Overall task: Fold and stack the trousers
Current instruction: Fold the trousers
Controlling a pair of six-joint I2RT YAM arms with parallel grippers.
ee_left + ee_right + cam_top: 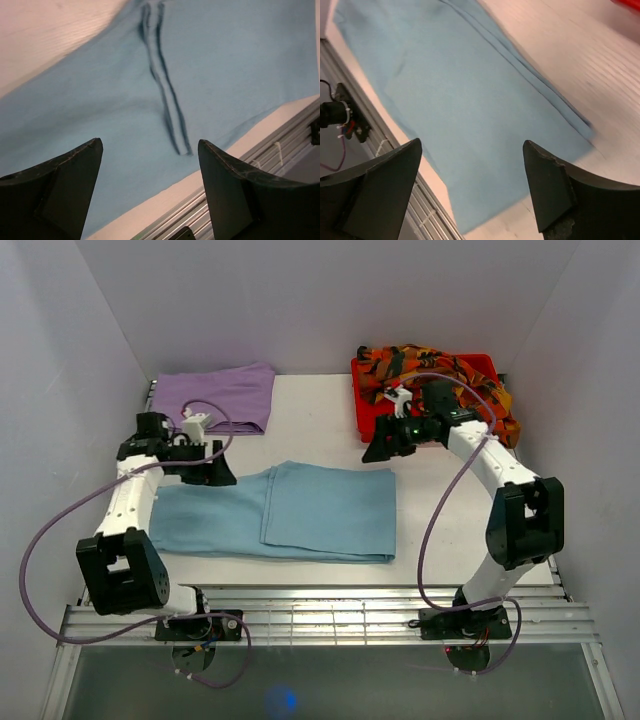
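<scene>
Overhead view of a white table walled on three sides. The light blue trousers lie flat across its middle, one layer folded over another, with their left end partly hidden under the left arm. The lilac trousers sit folded at the far left corner, and the patterned trousers are heaped in a red bin at the far right (cloth buries most of the bin). The left gripper hangs over the blue cloth's left part, and the right gripper is above bare table near its far right corner; both are too small here to read. In the left wrist view, the left gripper has its dark fingers spread wide and empty over the light blue trousers, which show a dark double seam. A metal rail is cut off at lower right. The right wrist view is slightly blurred. The right gripper is likewise spread and empty above the light blue trousers, whose layered edge crosses the table.
</scene>
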